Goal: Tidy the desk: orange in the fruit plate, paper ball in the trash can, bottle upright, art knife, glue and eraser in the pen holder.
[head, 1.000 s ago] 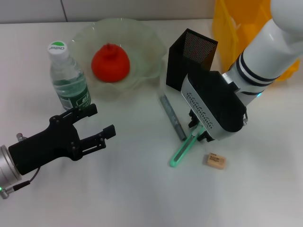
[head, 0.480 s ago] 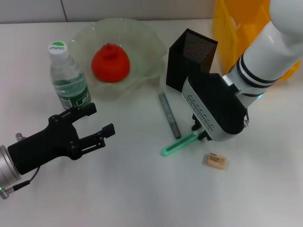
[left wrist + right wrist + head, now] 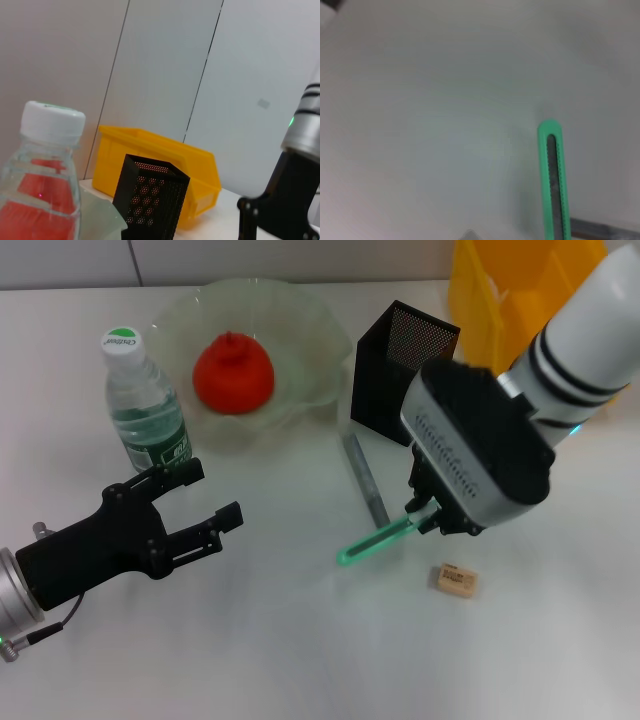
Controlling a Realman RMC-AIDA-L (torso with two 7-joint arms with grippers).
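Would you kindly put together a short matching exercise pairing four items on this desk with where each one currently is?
Items:
1. orange
2. green art knife
3. eraser
4. water bottle

Places:
A. standing upright beside the fruit plate
B. held by the right end effector
C. lying on the desk near the right arm
D. in the fruit plate

Pairs: 1-D, 2-B, 3-C, 4-A

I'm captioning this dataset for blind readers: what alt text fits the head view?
The right gripper holds a green art knife lifted above a white desk, near a grey glue stick, an eraser and a black mesh pen holder. The open left gripper waits beside an upright bottle; an orange sits in a glass plate.
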